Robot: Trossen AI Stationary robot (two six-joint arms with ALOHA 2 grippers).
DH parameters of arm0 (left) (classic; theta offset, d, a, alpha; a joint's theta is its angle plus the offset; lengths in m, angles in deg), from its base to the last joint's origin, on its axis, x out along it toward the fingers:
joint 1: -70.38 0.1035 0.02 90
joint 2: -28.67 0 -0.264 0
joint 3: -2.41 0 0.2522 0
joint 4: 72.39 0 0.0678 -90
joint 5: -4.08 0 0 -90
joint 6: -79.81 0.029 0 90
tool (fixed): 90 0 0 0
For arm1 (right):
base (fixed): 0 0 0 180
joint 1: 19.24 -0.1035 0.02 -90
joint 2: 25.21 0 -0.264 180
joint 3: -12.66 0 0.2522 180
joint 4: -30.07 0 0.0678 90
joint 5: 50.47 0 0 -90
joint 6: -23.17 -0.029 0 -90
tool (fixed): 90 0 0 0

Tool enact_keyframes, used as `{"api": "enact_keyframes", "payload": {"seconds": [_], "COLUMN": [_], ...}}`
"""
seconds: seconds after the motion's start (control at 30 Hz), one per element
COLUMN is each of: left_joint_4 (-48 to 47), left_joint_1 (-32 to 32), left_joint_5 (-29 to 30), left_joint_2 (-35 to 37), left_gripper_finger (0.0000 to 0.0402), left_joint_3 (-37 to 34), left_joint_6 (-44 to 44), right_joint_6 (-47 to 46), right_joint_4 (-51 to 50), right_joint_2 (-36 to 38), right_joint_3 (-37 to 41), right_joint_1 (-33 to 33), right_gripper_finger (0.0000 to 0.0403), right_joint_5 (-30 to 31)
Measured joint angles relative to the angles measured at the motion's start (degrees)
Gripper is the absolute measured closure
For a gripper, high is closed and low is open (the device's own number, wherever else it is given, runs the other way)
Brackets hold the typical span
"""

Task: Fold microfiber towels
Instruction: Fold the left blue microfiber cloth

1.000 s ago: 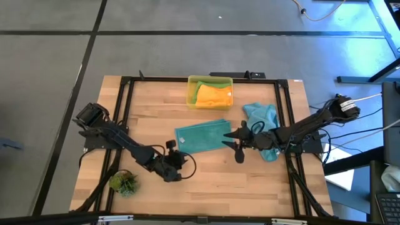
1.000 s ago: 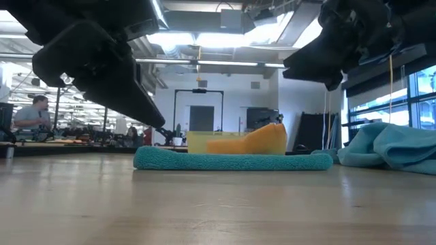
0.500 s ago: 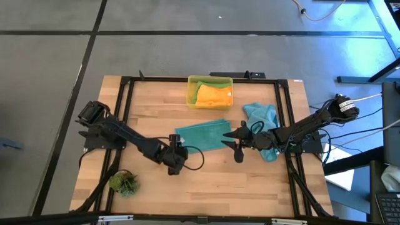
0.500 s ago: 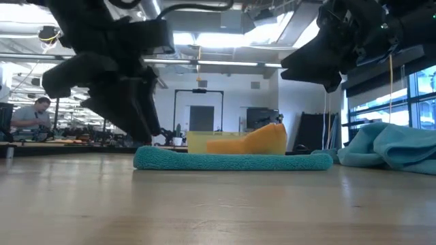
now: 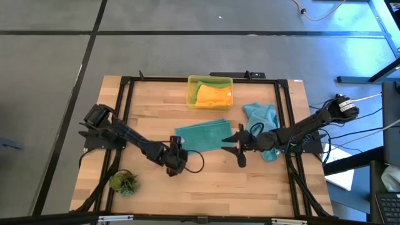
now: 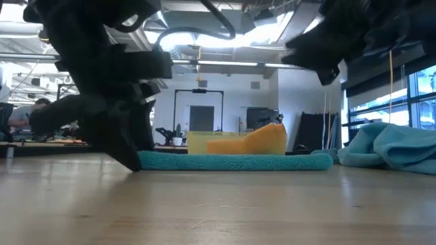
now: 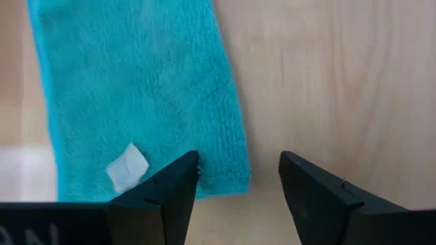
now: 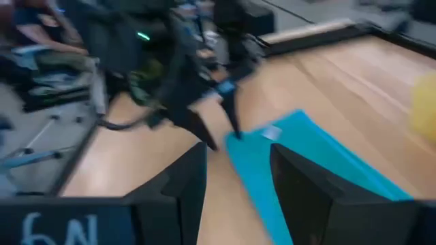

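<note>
Left gripper (image 7: 238,187) spread over teal towel (image 7: 136,88) corner — right gripper (image 5: 240,150) beside it

Floor: grey concrete (image 5: 187,44) — dark seams
Ceiling: bright strip lights (image 6: 225,37)
Far wall: dark-framed doorway (image 6: 199,112)
Right side: window (image 6: 415,99) — daylight

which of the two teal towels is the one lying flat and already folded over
The teal towel at the table's middle, a flat rectangle between the two tools. The other teal towel lies crumpled in a heap near the right arm.
</note>
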Motion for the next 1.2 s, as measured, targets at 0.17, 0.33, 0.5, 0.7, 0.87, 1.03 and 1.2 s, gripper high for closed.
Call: {"api": "enact_keyframes", "payload": {"seconds": [0.17, 0.33, 0.5, 0.7, 0.87, 1.03, 1.2], "left_joint_4": [0.98, 0.79, 1.05, 6.41, 10.36, 9.90, 8.79], "left_joint_1": [-0.25, -0.30, -0.20, 0.86, 1.21, 1.13, 1.11], "left_joint_5": [2.30, 6.69, 5.98, 0.27, -2.51, -3.56, -4.95], "left_joint_2": [-0.78, -0.90, -1.15, -0.89, -0.89, -0.86, -0.78], "left_gripper_finger": [0.0203, 0.0235, 0.0323, 0.0397, 0.0401, 0.0401, 0.0401], "left_joint_3": [0.07, -0.15, -0.15, -0.12, 3.50, 9.55, 13.29], "left_joint_6": [-0.22, 0.11, 0.11, -1.14, -1.85, -1.86, -1.64], "right_joint_6": [4.32, 6.06, 9.31, 15.24, 20.15, 20.66, 19.41], "right_joint_4": [3.69, 3.66, 5.04, 10.38, 10.19, 5.95, 2.31], "right_joint_2": [0.00, -0.21, -3.57, -11.76, -20.80, -26.30, -26.62], "right_joint_3": [-0.01, 0.01, 0.01, -2.37, -8.57, -14.16, -16.32], "right_joint_1": [-1.93, -3.77, -6.40, -8.14, -8.21, -8.05, -7.19], "right_gripper_finger": [0.0240, 0.0240, 0.0240, 0.0240, 0.0227, 0.0165, 0.0099], "right_joint_5": [-0.64, -2.67, -3.29, -3.24, -3.24, -1.40, 2.89]}}
